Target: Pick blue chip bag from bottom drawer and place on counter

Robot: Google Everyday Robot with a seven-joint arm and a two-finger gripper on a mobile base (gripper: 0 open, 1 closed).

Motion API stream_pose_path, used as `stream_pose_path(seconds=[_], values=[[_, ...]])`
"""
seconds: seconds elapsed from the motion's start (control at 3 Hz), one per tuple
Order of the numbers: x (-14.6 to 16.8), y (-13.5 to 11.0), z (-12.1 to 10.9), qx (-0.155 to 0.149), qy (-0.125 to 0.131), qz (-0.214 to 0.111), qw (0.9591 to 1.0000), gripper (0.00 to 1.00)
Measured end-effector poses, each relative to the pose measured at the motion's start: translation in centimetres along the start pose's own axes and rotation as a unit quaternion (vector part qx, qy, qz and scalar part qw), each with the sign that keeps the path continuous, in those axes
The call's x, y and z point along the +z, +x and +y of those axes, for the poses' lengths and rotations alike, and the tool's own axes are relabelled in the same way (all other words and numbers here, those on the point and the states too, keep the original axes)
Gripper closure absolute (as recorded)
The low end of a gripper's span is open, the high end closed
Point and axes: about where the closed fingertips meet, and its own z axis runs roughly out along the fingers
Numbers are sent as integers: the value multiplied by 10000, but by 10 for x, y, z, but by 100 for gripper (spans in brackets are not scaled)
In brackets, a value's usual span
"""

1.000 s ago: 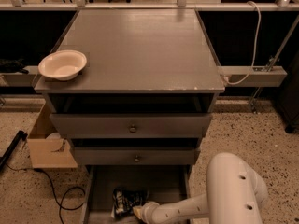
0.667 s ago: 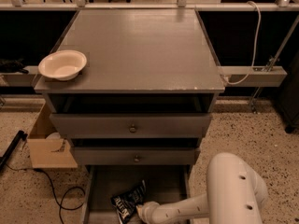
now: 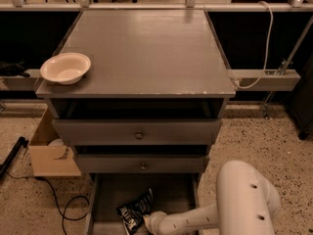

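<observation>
Navy foil, crinkled and white-lettered, identifies the blue chip bag (image 3: 135, 211). It stands tilted on edge on the floor of the bottom drawer (image 3: 171, 195), near the drawer's front edge and left of centre. The deep grey wooden drawer is pulled out below two shallower knobbed grey drawers (image 3: 139, 131).

The tool (image 3: 148, 223), at the end of the white arm, is down inside the bottom drawer and touches the lower right edge of the bag. Whether the tool is clenched on the foil or released cannot be told from this view. The bag's reared-up posture is consistent with a grasp, but that is a judgement only.

Step in hand: secure the bag and extract it.

1. Confirm a firm hold on the bag's edge before lifting; thin foil is likely to slip or crumple.
2. Draw the bag toward the drawer's front edge first. The knobbed drawers above overhang the rear of the bottom drawer and would probably foul a straight vertical lift.
3. Raise the bag clear of the drawer fronts and of the chipped front edge of the smooth grey tabletop (image 3: 146, 48).
4. Set it down on the tabletop well apart from the cream round bowl (image 3: 65, 68), which sits at the front-left corner.
</observation>
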Motion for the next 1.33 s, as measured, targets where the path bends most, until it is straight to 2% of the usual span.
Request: stream_pose_path(seconds=[0.67,1.0,1.33], values=[[-25,-12,-23,35,149,-138,9998,100],[-54,-29,-35,-112,204,-216,9995,100],[-79,-41,-39,-264,145,-267,9992,100]])
